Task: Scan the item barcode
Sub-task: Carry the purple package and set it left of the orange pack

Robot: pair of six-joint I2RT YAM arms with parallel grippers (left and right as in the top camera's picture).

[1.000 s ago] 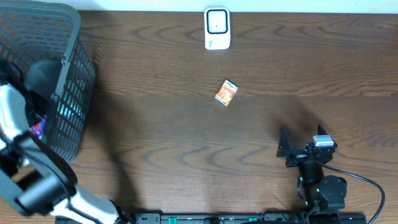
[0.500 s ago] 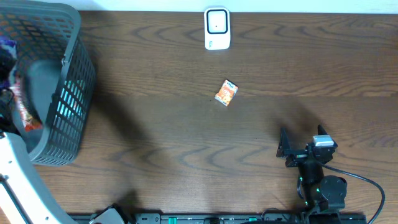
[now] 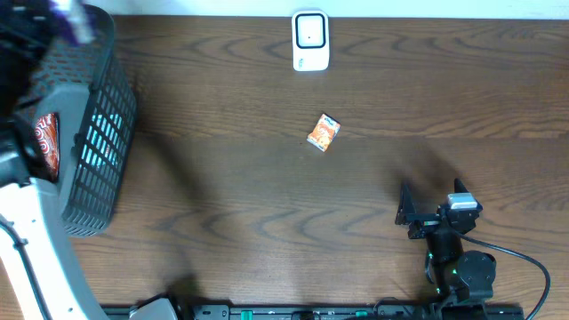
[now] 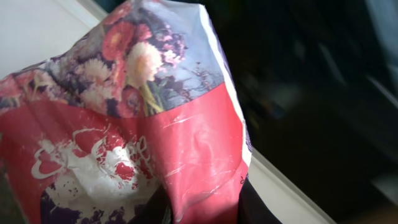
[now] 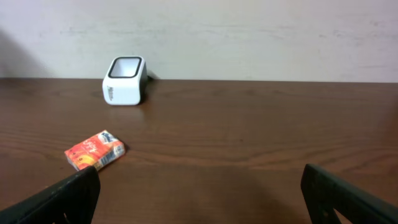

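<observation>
My left tool (image 4: 200, 210) clamped on a crinkly red plastic packet printed with flowers (image 4: 155, 124), near the dark grey mesh basket (image 3: 102, 133), my right tool (image 5: 199, 190) spread apart over the brown wooden worktop (image 3: 222, 204), white boxy scanner (image 3: 310, 40) at the far edge, small orange carton (image 3: 324, 132) in front of it.

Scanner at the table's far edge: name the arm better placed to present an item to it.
Left. The left end effector is shut on the floral packet near the basket, so it need only carry that to the scanner. The right end effector is open and empty.
</observation>
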